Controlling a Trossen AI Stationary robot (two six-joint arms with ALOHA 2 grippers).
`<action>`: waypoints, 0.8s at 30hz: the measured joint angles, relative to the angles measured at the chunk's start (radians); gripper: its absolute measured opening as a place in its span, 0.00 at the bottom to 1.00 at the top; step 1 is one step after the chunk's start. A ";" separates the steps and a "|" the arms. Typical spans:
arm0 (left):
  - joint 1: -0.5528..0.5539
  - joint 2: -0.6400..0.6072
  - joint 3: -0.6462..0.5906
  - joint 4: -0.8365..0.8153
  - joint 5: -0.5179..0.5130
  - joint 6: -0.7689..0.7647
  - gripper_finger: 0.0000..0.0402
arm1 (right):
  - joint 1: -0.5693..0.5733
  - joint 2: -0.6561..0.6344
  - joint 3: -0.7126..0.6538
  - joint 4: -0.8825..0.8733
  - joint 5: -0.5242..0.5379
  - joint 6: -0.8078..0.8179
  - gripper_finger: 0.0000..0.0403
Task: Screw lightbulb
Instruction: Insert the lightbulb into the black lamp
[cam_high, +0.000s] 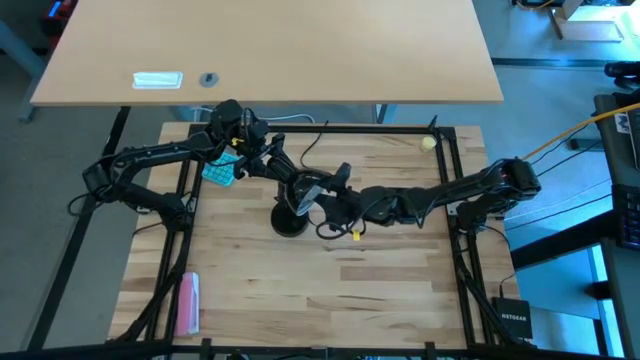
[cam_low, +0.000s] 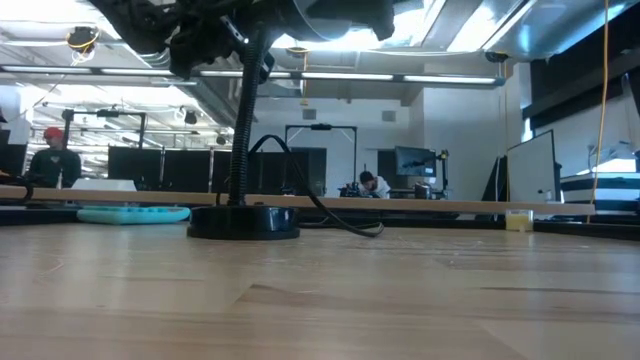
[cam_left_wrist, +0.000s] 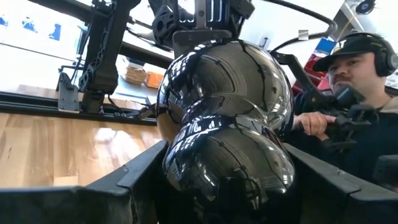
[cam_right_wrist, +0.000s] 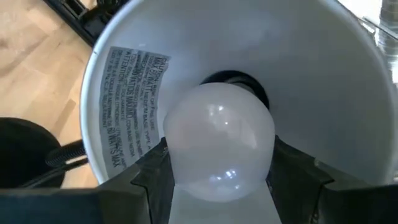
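Lightbulb (cam_right_wrist: 219, 142) clamped between right gripper (cam_right_wrist: 217, 180) fingers inside the white shade (cam_right_wrist: 323, 93), socket mostly hidden behind it. Left gripper (cam_left_wrist: 227, 180) clenched on the glossy black lamp head (cam_left_wrist: 227, 106); bulb unseen from above.

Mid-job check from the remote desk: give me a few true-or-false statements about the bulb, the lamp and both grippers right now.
1. The right gripper holds the lightbulb inside the lamp shade. True.
2. The lightbulb lies loose on the table. False: it is between the right gripper's fingers, at the socket in the white inside of the shade.
3. The left gripper clamps the shiny black outside of the shade. True.
4. The lamp base has been lifted off the table. False: in the low view it rests flat on the wood.
5. A small yellow ball sits near the table's far right corner. True.
6. The warning label is on the lamp base. False: it is stuck inside the shade.
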 joint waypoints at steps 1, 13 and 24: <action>-0.005 0.000 0.000 0.000 -0.004 0.000 0.63 | 0.000 0.004 0.000 0.004 0.001 -0.014 0.52; -0.042 0.000 -0.001 0.000 -0.045 -0.023 0.63 | 0.003 0.021 0.038 -0.026 0.047 -0.175 0.52; -0.141 -0.003 -0.005 0.044 -0.176 -0.035 0.63 | 0.006 0.014 0.074 -0.169 0.069 -0.204 0.52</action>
